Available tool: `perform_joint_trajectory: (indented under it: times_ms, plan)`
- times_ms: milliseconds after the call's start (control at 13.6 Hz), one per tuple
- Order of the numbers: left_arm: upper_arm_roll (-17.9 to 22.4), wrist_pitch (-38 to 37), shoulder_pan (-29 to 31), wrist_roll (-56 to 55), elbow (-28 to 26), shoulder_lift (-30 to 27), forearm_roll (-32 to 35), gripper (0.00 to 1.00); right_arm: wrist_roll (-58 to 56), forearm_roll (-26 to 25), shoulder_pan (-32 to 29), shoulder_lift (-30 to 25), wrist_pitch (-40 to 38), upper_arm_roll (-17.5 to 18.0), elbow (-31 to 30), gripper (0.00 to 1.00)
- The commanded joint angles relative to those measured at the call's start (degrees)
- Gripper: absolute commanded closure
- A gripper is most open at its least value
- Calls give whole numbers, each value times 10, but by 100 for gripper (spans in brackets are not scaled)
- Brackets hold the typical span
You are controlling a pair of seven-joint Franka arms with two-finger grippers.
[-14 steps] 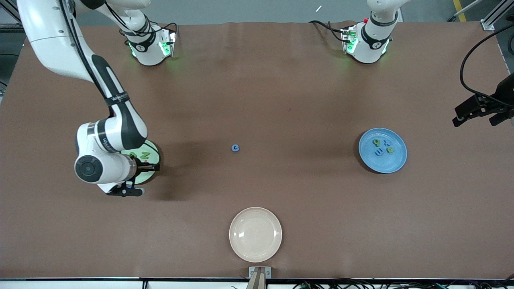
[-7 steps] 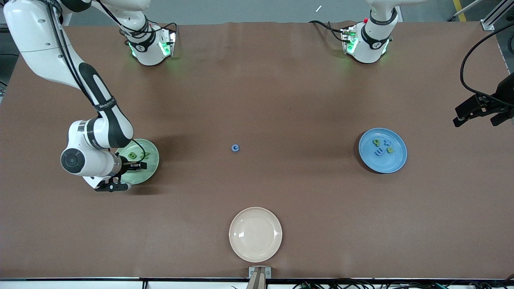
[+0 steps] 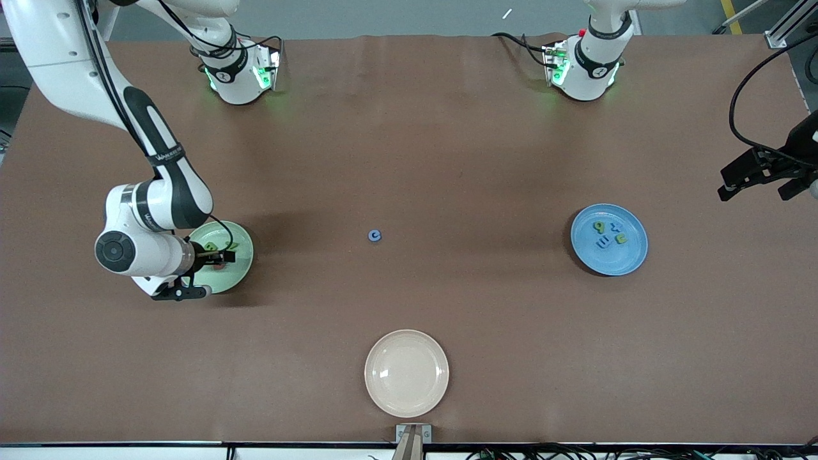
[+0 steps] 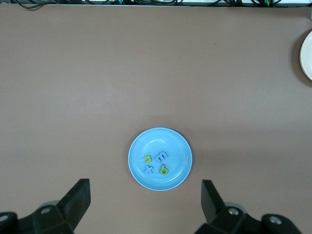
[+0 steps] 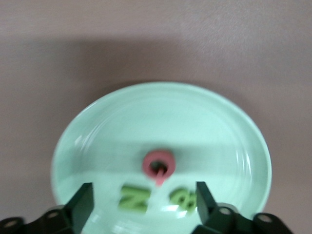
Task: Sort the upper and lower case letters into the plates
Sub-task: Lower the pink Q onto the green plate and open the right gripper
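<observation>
pink letter lies in the green plate under spread fingers

front view: the right gripper (image 3: pixel 220 257) hangs low over the pale green plate (image 3: pixel 240 268) near the right arm's end of the table, with green letters partly hidden under it. the left gripper (image 3: pixel 760 176) waits in the air at the left arm's end of the table. the blue plate (image 3: pixel 632 259) lies toward that end and holds four small letters (image 3: pixel 609 234) in green and blue. a lone blue letter c (image 3: pixel 375 236) lies on the brown table (image 3: pixel 447 140) between the two plates, well apart from both. a cream-white plate (image 3: pixel 406 373) lies nearer to the camera than the c.

left wrist view: the left gripper (image 4: pixel 145 200) stands wide with nothing between its fingers, high over the blue plate (image 4: pixel 139 168). inside lie four letters (image 4: pixel 156 163), two green and two blue.

right wrist view: the right gripper (image 5: pixel 144 200) is spread wide and grips nothing. between its fingers and below them, a pink-red ring-shaped letter (image 5: pixel 159 164) lies flat in the middle of the pale green plate (image 5: pixel 97 126). a green n (image 5: pixel 133 199) and another green letter (image 5: pixel 183 197) lie beside it in the same plate.
</observation>
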Motion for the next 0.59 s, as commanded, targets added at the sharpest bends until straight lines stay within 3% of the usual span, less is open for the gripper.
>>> perform_joint_trajectory:
  times_ms: [0,221,517]
  plan:
    - [2,-10,-1,2,6,-5,-4,0,81,6,39,-43,-47,13,-3,0]
    - [2,-11,-2,2,11,-5,-6,0,227,49,79,-52,-43,60,-1,0]
    - [2,-11,-2,3,14,-5,-6,0,412,50,185,-43,31,66,11,0]
